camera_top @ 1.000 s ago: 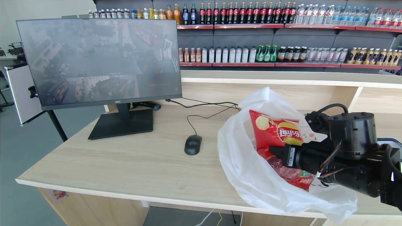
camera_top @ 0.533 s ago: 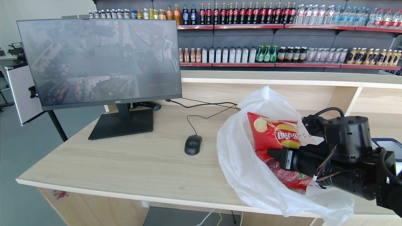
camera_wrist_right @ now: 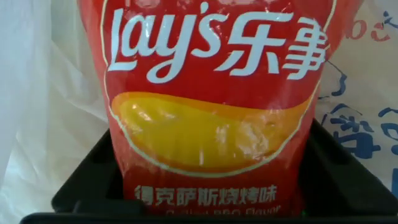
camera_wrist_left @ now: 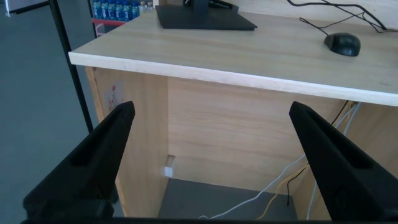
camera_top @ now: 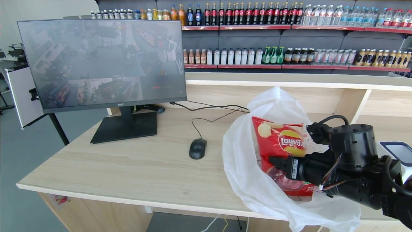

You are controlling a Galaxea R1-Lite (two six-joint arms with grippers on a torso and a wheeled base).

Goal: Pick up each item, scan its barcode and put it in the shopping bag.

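Crisps half-bagged: red foil crisp packet (camera_top: 280,143) stands upright in the mouth of the thin white plastic shopping bag (camera_top: 244,167) on the pale wooden counter (camera_top: 128,167), right gripper (camera_wrist_right: 214,190) opening around its lower end to let it go. Left gripper (camera_wrist_left: 211,149) hangs spread wide near the counter's front edge, carrying nothing.

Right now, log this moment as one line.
phase: bagging | right gripper: opening to let go of chips, chips partly in bag | left gripper: open, low before desk
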